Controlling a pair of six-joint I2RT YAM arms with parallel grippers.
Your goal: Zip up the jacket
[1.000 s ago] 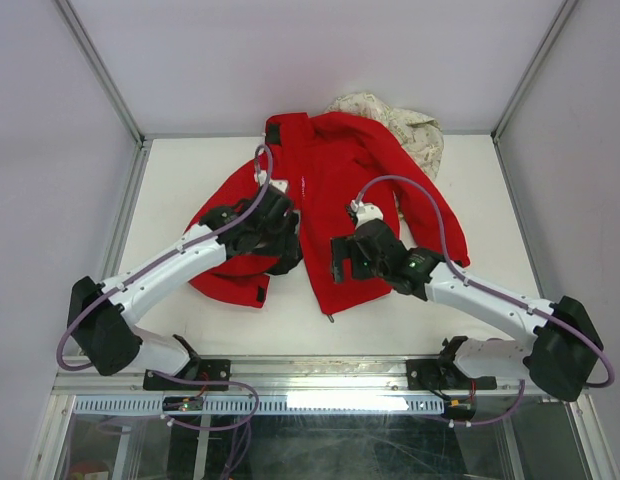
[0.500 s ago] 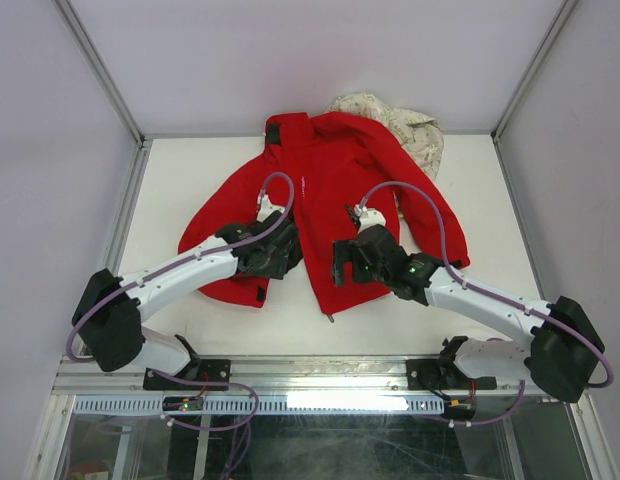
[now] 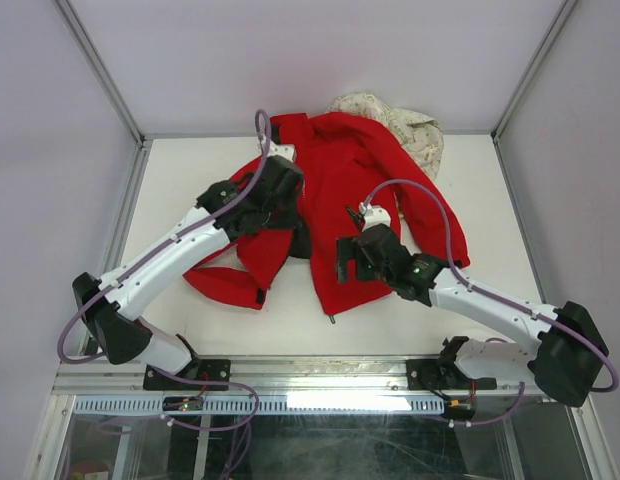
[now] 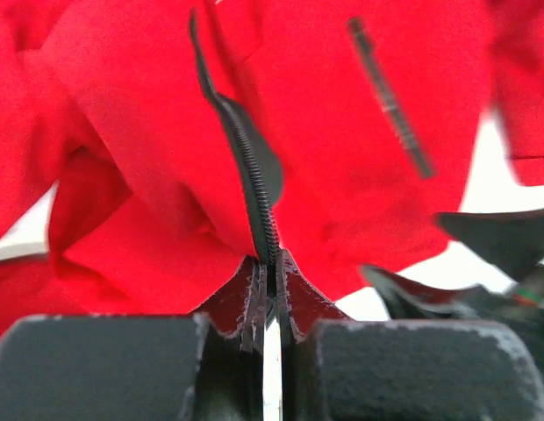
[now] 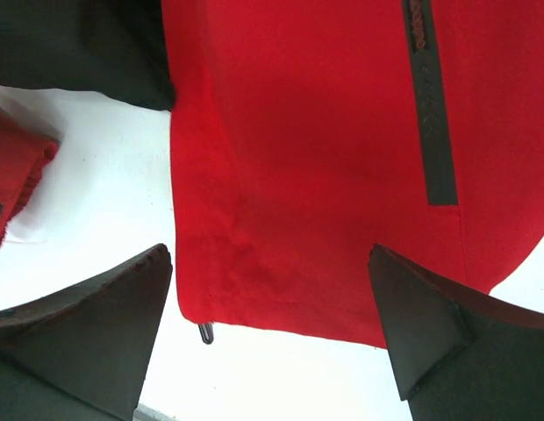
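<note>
The red jacket (image 3: 340, 170) lies open on the white table, collar at the far side. My left gripper (image 3: 288, 212) is shut on the jacket's left front edge and holds that panel lifted, so the dark lining (image 3: 302, 240) shows. In the left wrist view the dark zipper teeth (image 4: 259, 193) run straight into the closed left gripper (image 4: 270, 267), with the jacket (image 4: 333, 132) behind. My right gripper (image 3: 345, 262) hovers open over the right panel's bottom hem. In the right wrist view the right gripper (image 5: 268, 254) straddles the jacket (image 5: 325, 175) hem, and a small metal zipper pull (image 5: 205, 332) hangs at the corner.
A cream floral garment (image 3: 415, 130) lies partly under the jacket's far right shoulder. Metal frame posts (image 3: 130, 160) and white walls bound the table. A dark pocket zipper (image 5: 427, 114) runs along the right panel.
My left gripper has shut on the zipper edge and swung toward the far side, lifting the left front panel. The right arm has barely moved and stays open.
</note>
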